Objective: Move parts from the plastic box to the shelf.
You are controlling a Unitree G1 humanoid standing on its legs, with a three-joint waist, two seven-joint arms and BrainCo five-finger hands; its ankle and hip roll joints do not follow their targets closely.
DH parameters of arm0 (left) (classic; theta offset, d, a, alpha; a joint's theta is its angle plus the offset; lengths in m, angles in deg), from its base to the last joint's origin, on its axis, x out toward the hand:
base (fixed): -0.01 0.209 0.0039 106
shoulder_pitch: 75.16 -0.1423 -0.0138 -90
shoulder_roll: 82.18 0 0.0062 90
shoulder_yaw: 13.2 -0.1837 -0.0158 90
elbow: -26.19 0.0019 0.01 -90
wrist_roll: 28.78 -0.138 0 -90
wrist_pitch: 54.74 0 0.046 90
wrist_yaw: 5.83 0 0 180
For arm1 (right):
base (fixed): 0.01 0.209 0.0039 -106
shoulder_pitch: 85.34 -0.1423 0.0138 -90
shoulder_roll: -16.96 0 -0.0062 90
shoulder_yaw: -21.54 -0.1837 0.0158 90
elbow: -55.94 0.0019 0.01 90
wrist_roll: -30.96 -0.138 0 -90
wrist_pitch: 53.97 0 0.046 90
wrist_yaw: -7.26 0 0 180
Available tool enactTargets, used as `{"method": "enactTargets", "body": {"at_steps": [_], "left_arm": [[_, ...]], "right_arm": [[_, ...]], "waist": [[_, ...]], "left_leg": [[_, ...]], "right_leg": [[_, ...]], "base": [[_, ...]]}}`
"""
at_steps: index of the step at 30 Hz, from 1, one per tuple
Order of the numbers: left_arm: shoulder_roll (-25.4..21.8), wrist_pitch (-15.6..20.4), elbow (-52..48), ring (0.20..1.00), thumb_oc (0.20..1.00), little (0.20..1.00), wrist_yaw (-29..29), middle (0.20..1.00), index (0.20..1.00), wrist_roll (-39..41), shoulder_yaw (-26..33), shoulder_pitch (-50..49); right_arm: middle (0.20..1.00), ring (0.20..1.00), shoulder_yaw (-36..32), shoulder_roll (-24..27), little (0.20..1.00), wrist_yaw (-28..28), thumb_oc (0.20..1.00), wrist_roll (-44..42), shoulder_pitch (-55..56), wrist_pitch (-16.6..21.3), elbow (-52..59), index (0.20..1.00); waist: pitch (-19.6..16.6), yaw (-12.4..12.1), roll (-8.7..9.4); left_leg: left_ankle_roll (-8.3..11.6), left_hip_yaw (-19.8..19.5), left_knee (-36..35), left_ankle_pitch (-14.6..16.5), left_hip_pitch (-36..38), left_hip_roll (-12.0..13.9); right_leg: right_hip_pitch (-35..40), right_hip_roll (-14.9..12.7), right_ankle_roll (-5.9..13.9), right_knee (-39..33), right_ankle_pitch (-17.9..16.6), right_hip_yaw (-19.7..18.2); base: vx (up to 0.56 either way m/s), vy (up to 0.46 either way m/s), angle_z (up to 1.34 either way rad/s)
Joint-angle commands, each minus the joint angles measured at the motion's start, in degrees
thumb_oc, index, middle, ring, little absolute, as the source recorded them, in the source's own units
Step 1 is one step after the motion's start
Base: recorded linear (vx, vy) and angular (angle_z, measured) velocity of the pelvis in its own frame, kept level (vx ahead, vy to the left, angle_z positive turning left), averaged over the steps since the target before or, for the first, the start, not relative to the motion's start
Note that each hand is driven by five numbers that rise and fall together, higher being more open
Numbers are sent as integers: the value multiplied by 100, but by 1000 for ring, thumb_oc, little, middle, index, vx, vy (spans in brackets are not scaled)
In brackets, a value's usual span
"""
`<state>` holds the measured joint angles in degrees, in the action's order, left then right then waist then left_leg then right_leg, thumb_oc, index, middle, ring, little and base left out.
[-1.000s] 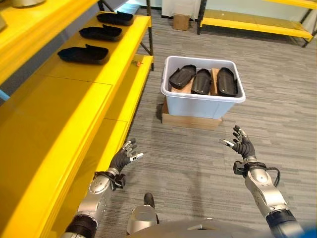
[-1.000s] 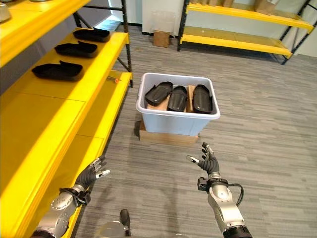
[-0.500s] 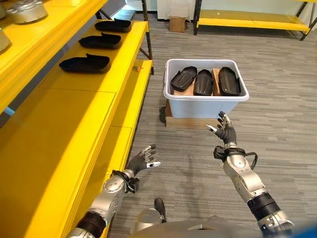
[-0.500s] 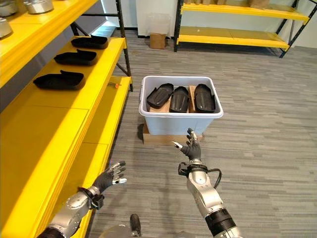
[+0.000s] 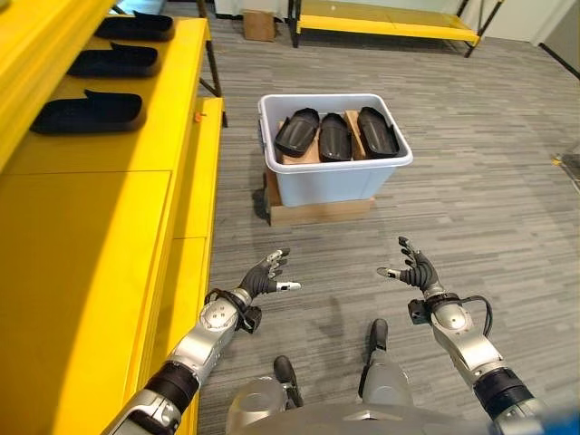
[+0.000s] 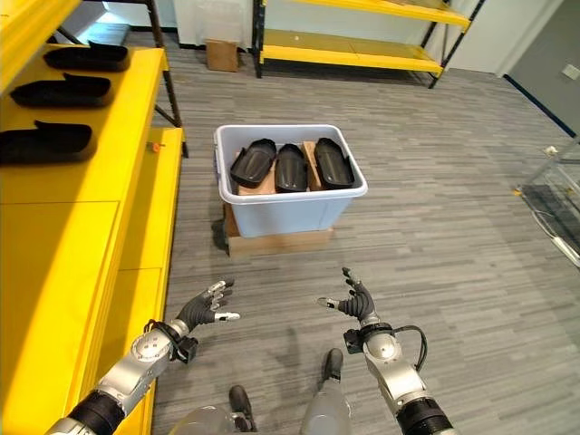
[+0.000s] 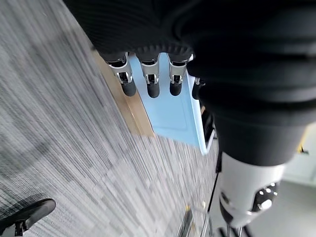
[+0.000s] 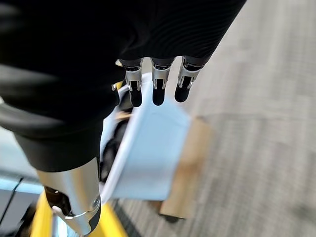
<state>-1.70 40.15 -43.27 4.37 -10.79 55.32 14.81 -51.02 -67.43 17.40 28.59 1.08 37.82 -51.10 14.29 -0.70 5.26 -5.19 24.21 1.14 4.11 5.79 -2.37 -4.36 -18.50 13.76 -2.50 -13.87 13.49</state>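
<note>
Plastic box (image 5: pixel 337 177) sits on a cardboard base (image 5: pixel 317 211) on the floor, holding three black parts (image 5: pixel 335 136) side by side. Left hand (image 5: pixel 263 276) and right hand (image 5: pixel 415 271) hover above the floor, well short of the box, fingers relaxed and spread, holding nothing. Three more parts (image 5: pixel 86 111) lie on the yellow shelf (image 5: pixel 118 199) at left.

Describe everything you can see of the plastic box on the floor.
The plastic box is a pale blue-white rectangular tub with a rolled rim, open on top and upright. It sits on a flat cardboard piece on the grey carpet, beside the end of the yellow shelf. Inside, three black parts lie side by side, leaning on brown cardboard. Both hands, left hand and right hand, are open and short of it, touching nothing.
</note>
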Motion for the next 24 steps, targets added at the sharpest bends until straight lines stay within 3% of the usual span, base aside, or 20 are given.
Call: {"method": "enactTargets", "body": {"at_steps": [1,9,11,13,17,19,20,21,22,23,24], "left_arm": [[4,396,-628,1000,1000,1000,-65,1000,1000,-295,-133,-22],[149,603,-436,1000,1000,1000,-439,1000,1000,-321,-197,-42],[235,629,-380,1000,1000,1000,-461,1000,1000,-338,-174,-67],[270,684,-352,1000,1000,1000,-556,1000,1000,-359,-183,-113],[278,848,-338,1000,1000,1000,-728,1000,1000,-126,-95,-178],[279,938,-296,1000,1000,1000,-830,1000,1000,30,7,-219],[268,1045,-228,1000,1000,1000,-843,1000,1000,14,178,-298],[228,1066,-223,1000,1000,1000,-868,1000,1000,-3,342,-406],[226,1067,-222,1000,1000,1000,-868,1000,1000,-2,354,-414],[227,992,-140,1000,1000,1000,-980,1000,1000,-27,482,-497],[226,948,-113,1000,1000,1000,-1044,1000,1000,-46,499,-515]], "right_arm": [[1000,1000,-60,383,1000,244,1000,253,-398,435,267,1000],[1000,1000,-86,646,1000,649,1000,434,-470,732,259,1000],[1000,1000,-170,654,1000,790,1000,543,-408,823,262,1000],[1000,1000,-226,681,1000,928,1000,536,-371,880,260,1000],[1000,1000,-408,755,1000,975,1000,470,-294,942,326,1000],[1000,1000,-490,823,1000,871,1000,373,-231,954,411,1000],[1000,1000,-501,833,1000,822,1000,302,-226,1034,362,1000],[1000,1000,-510,854,1000,741,1000,162,-260,1010,357,1000],[1000,1000,-513,854,1000,734,1000,159,-257,1004,364,1000],[1000,1000,-562,861,1000,681,1000,19,-130,843,486,1000],[1000,1000,-571,859,1000,676,1000,-37,-95,815,507,1000]], "waist": [[-89,-107,-47],[-145,130,-120],[-156,190,-109],[-176,223,-159],[-213,282,-159],[-234,264,-166],[-172,117,-217],[-81,14,-244],[-70,11,-255],[14,-3,-377],[28,-8,-410]], "left_leg": [[476,-818,101,254,452,852],[774,-539,927,423,314,1530],[810,-343,1232,340,190,1670],[899,-347,1430,361,182,1749],[1025,34,1982,133,81,1907],[1066,-19,2336,33,-99,1882],[960,-525,2348,113,-496,1453],[845,-549,1727,-24,-652,1120],[860,-528,1622,-74,-664,1116],[998,-313,673,-638,-848,1179],[1030,-282,470,-799,-881,1212]], "right_leg": [[153,258,-173,630,552,60],[236,759,-747,1312,1528,106],[347,914,-952,1285,1606,167],[461,1024,-973,1293,1771,184],[600,1192,-1154,1094,1860,369],[591,1289,-1248,1006,1888,416],[607,1423,-1247,949,1873,255],[641,1455,-1231,845,1745,174],[666,1461,-1226,832,1747,170],[916,1495,-1176,729,1783,150],[974,1504,-1168,723,1801,148]], "base": [[365,-175,31],[365,-190,22],[350,-229,18],[291,-181,15],[206,-174,19],[204,-138,43],[172,18,5],[161,46,-15],[224,219,-38],[207,196,-21],[319,286,-17]]}}
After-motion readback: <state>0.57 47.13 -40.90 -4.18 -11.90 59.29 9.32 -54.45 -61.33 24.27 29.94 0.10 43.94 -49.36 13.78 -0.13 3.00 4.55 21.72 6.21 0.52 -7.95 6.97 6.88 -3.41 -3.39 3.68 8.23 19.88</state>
